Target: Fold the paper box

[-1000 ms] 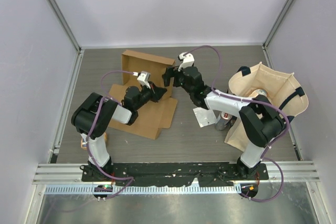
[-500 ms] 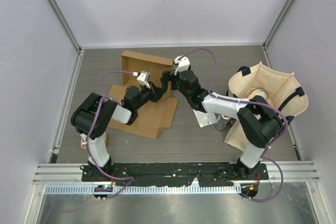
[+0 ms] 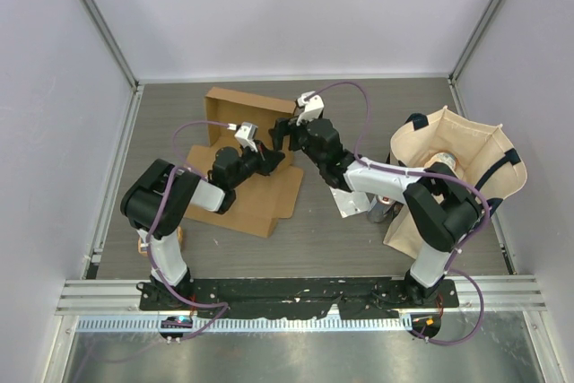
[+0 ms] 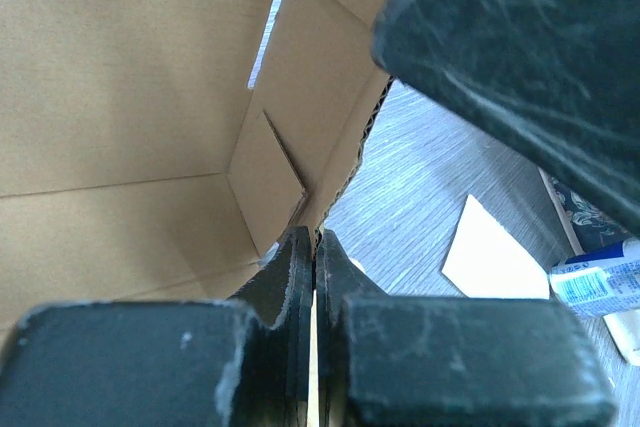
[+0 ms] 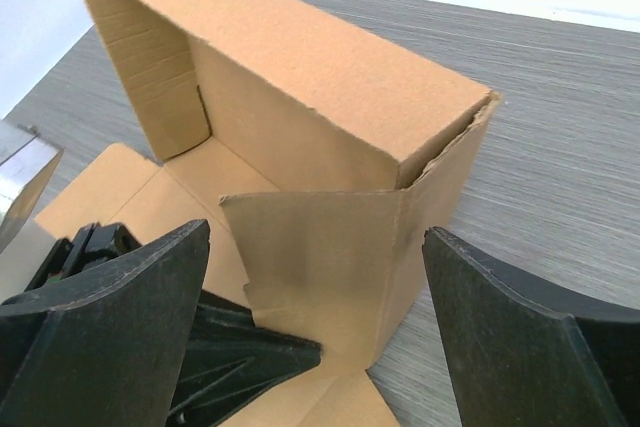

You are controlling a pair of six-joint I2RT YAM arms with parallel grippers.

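The paper box (image 3: 254,195) is brown corrugated cardboard, partly folded: its back wall (image 3: 240,107) stands up and its lid panel lies flat toward the arms. My left gripper (image 3: 272,158) is shut on the edge of the box's right side flap (image 4: 330,162), with the cardboard pinched between its fingers (image 4: 296,267). My right gripper (image 3: 285,132) is open and straddles the upright side flap (image 5: 320,267) at the box's right corner, with a finger (image 5: 110,317) on either side and apart from it. In the right wrist view, the left gripper (image 5: 235,362) shows low beside that flap.
A beige cloth tote bag (image 3: 459,161) with dark handles stands at the right. A white sheet (image 3: 348,199) and a blue-labelled packet (image 4: 598,279) lie on the grey table between box and bag. A small orange thing (image 3: 143,242) sits by the left arm's base.
My right gripper has moved left and closer to the box's right corner, staying open. The left gripper has kept its hold on the flap.
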